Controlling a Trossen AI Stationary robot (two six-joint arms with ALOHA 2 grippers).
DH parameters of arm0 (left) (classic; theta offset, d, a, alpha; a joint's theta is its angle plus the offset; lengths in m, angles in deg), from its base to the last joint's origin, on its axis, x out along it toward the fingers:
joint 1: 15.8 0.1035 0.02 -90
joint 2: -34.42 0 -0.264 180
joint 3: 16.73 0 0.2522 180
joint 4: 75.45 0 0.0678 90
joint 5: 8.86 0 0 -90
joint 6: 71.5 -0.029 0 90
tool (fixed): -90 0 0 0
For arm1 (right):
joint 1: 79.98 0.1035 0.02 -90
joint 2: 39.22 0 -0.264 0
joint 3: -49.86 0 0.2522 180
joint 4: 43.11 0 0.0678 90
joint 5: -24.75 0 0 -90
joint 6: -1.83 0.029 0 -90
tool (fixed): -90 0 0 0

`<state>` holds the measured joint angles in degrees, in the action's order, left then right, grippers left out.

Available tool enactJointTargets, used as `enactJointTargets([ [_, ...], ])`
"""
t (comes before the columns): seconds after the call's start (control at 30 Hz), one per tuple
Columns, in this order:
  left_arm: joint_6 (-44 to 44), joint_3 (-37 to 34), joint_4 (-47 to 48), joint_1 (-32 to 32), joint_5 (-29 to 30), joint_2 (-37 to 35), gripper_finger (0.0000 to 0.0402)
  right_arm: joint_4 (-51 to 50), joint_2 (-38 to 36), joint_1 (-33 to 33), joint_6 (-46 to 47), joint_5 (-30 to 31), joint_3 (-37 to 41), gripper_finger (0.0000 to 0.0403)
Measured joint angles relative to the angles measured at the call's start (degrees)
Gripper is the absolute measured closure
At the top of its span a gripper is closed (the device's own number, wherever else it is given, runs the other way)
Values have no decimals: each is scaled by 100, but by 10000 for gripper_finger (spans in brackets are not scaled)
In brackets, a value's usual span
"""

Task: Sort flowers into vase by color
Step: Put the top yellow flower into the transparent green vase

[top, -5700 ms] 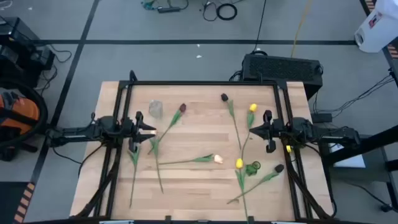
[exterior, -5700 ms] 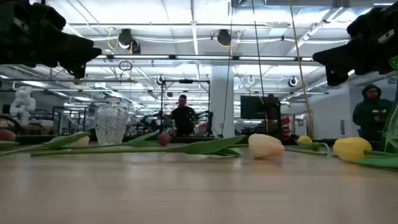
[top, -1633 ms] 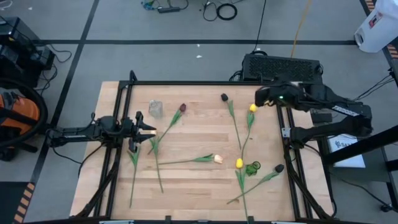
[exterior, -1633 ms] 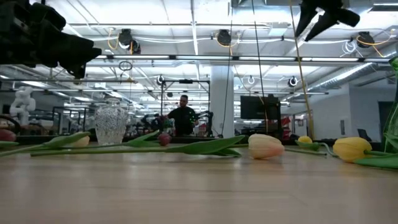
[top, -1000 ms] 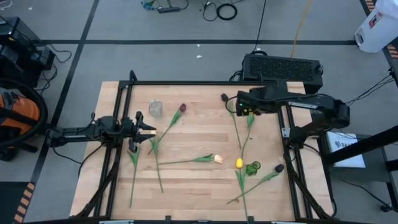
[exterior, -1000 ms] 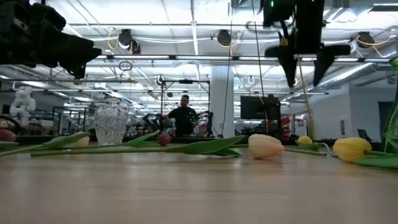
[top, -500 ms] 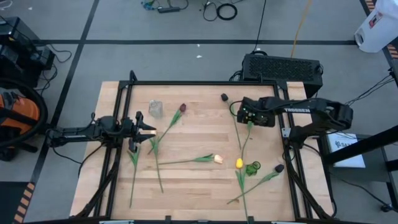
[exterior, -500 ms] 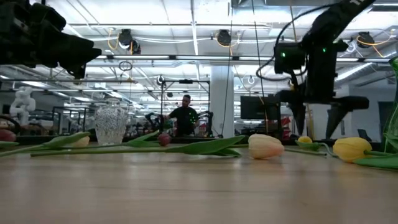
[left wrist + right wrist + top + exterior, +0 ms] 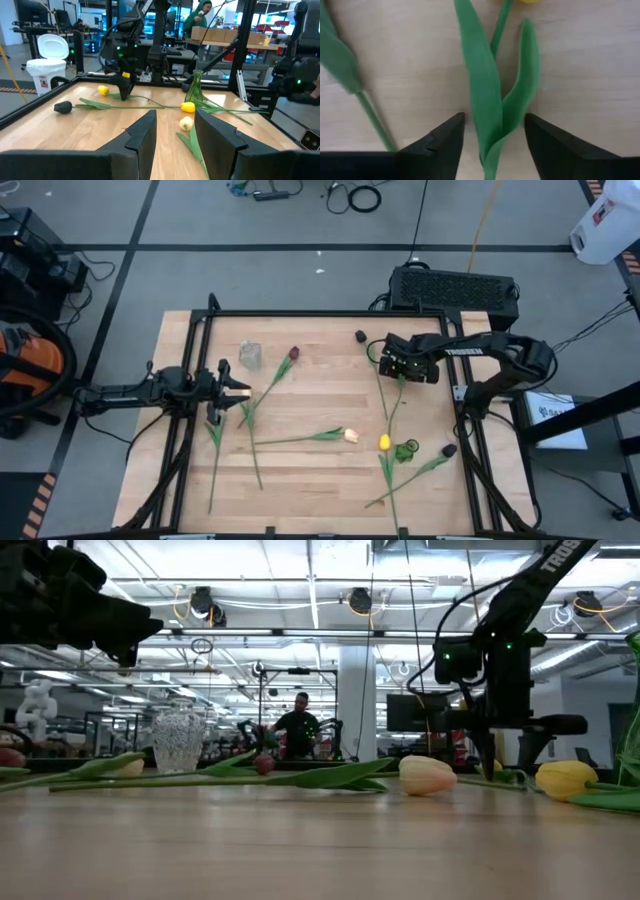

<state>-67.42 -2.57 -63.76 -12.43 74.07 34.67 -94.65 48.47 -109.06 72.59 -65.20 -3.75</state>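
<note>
The yellow tulip (image 9: 492,95) lies flat on the table (image 9: 320,395), its stem running roughly front to back, head mostly cut off in the right wrist view. The right tool (image 9: 492,137) straddles its two leaves, fingers apart. The left tool (image 9: 240,391) hovers at the left edge, fingers parted, empty. Eight tulips show overhead.

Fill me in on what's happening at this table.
A two-armed robot is sorting artificial tulips into vases by color. The right gripper is down at the table with its fingers open on either side of the leaves of a yellow tulip, about to grip it. The left gripper waits at the left edge. The other tulips lie scattered on the wood; none is in the clear vase or the green vase.
</note>
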Motion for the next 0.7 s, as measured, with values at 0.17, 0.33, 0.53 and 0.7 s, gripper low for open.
enactJointTargets([
  [0.17,-1,-2,1,1,0,0,260,26,205,-5,-24,-85,-37,266],
  [0.33,1,-1,2,0,0,0,260,79,47,-22,-13,-14,14,340],
  [0.53,0,-1,2,0,0,0,260,70,-115,-42,-46,53,28,395],
  [0.7,0,0,3,-1,0,0,260,-63,-543,-35,-16,399,74,397],
])
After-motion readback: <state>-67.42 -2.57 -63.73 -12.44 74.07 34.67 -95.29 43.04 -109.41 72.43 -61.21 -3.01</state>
